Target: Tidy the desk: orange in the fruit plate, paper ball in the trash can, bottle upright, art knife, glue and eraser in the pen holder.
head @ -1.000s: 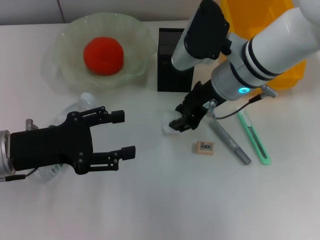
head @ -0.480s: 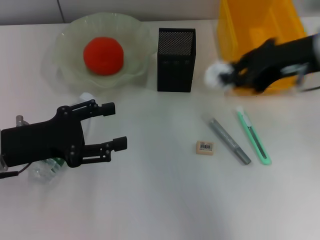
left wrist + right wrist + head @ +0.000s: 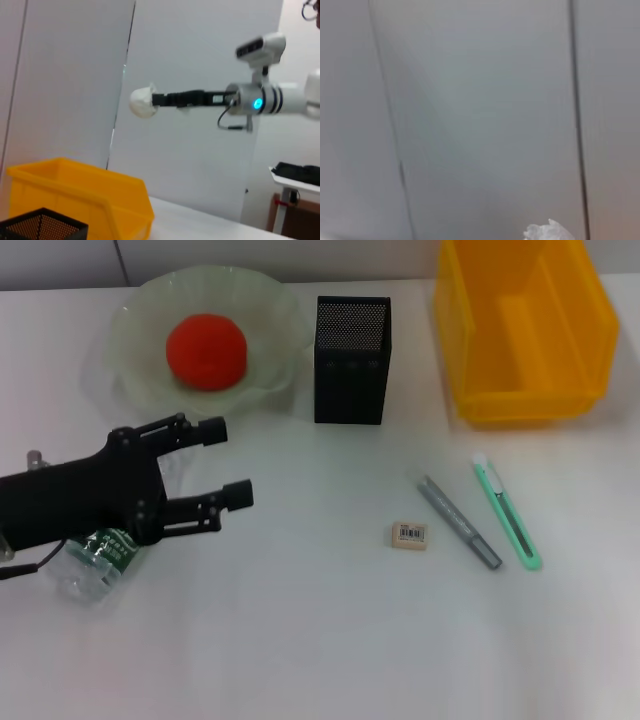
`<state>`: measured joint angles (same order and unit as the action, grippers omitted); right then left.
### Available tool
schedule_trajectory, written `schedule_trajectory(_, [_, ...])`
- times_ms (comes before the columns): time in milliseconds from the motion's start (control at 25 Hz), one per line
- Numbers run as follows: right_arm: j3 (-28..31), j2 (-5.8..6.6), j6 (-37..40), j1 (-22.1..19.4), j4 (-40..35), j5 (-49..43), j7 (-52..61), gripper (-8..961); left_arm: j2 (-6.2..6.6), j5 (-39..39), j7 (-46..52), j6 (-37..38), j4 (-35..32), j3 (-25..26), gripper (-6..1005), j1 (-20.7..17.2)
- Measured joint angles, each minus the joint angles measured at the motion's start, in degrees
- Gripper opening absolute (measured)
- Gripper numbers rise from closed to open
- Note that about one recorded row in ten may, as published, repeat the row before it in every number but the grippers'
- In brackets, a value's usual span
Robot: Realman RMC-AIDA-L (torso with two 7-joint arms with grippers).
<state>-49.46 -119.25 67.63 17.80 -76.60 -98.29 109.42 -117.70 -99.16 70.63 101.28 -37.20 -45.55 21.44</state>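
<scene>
The orange (image 3: 205,350) lies in the pale fruit plate (image 3: 130,380). A clear bottle (image 3: 95,562) lies on its side at the left, partly under my left gripper (image 3: 228,462), which is open. The eraser (image 3: 408,535), grey glue stick (image 3: 458,522) and green art knife (image 3: 508,512) lie right of centre, in front of the black mesh pen holder (image 3: 352,360). My right arm is out of the head view. The left wrist view shows my right gripper (image 3: 159,99) shut on the white paper ball (image 3: 142,102), held high above the yellow trash can (image 3: 75,200). The paper ball (image 3: 547,232) also peeks into the right wrist view.
The yellow trash can (image 3: 525,330) stands at the back right, next to the pen holder (image 3: 42,230). A grey wall stands behind the table. The desk front is bare white surface.
My right gripper lifted the paper ball off the desk, swung right past the trash can and left the head view. My left gripper drifted slightly left, over the bottle.
</scene>
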Motion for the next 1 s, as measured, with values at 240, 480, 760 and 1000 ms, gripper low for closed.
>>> schedule_trajectory(240, [7.8, 0.23, 2.4, 5.7, 16.9, 3.1, -11.2, 426, -0.4, 0.0, 10.7, 0.1, -7.0, 0.8, 841, 0.2])
schedule_trajectory(480, [10.3, 0.2, 15.0, 4.1, 20.1, 3.2, -14.4, 620, -0.66, -0.2, 16.3, 0.1, -12.3, 0.6, 841, -0.3])
schedule_trajectory(760, [10.3, 1.97, 38.1, 1.1, 27.8, 2.4, -26.3, 757, -0.54, -16.3, 63.0, -0.9, -46.0, -8.8, 841, 4.2])
schedule_trajectory(1000, [9.8, 3.12, 49.6, 1.1, 39.9, -5.6, -43.7, 852, -1.11, -37.9, 75.6, -5.7, -44.2, -13.1, 840, 11.9])
